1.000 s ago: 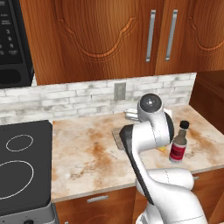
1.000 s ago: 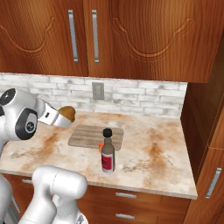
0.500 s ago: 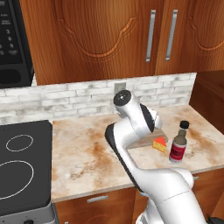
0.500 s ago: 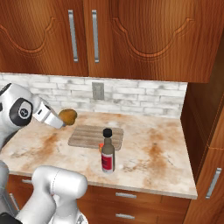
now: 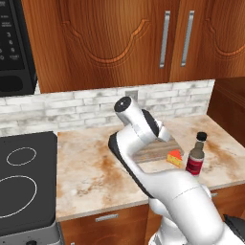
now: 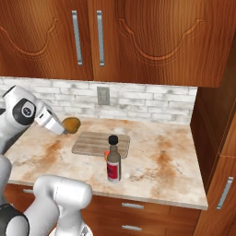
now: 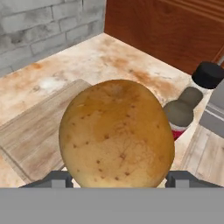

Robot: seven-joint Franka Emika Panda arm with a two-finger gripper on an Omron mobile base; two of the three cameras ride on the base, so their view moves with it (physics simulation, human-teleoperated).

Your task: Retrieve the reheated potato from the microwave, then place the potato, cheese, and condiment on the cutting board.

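With the fingers (image 7: 114,178) pinching the potato (image 7: 116,134) near the cutting board's (image 6: 94,143) left edge, an early release could roll it onto the tabletop (image 6: 156,170).

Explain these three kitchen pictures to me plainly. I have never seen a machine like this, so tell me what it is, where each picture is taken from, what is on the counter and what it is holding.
The white machine is a robot arm ending in a two-finger gripper. Two pictures come from cameras behind it, one on its left and one on its right. The third comes from a camera on the hand itself, looking along the fingers.

On the marbled counter lie a wooden cutting board, a condiment bottle with a red label, and a yellow-orange cheese wedge beside the board.

The gripper is closed on a golden-brown potato, held in the air near the board's left end.
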